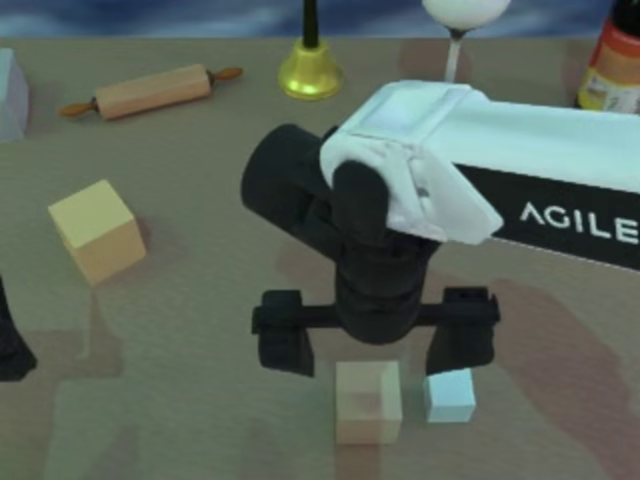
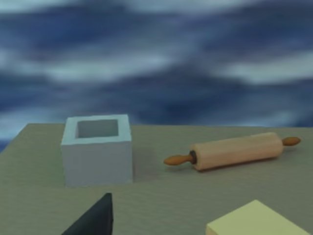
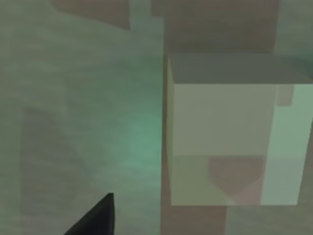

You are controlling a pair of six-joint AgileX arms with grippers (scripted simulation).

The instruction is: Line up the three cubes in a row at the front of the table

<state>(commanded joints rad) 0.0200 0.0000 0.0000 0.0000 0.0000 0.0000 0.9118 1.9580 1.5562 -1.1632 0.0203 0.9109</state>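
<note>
A beige cube (image 1: 368, 400) and a smaller pale blue cube (image 1: 449, 395) stand side by side near the table's front edge, a narrow gap between them. My right gripper (image 1: 372, 345) hangs open just behind and above them, its fingers spread wider than the beige cube and holding nothing. The right wrist view shows the beige cube (image 3: 230, 142) from above, beside one dark fingertip (image 3: 100, 215). The larger yellowish-tan cube (image 1: 97, 230) sits alone at the left, and its corner (image 2: 254, 223) shows in the left wrist view. My left arm (image 1: 10, 350) is parked at the left edge, gripper open.
Along the back of the table (image 1: 200, 330) lie a wooden rolling pin (image 1: 150, 92), a gold bell (image 1: 310, 70), a white stemmed object (image 1: 458, 20) and an orange-labelled bottle (image 1: 612, 65). A pale blue open box (image 2: 98, 149) stands at the back left.
</note>
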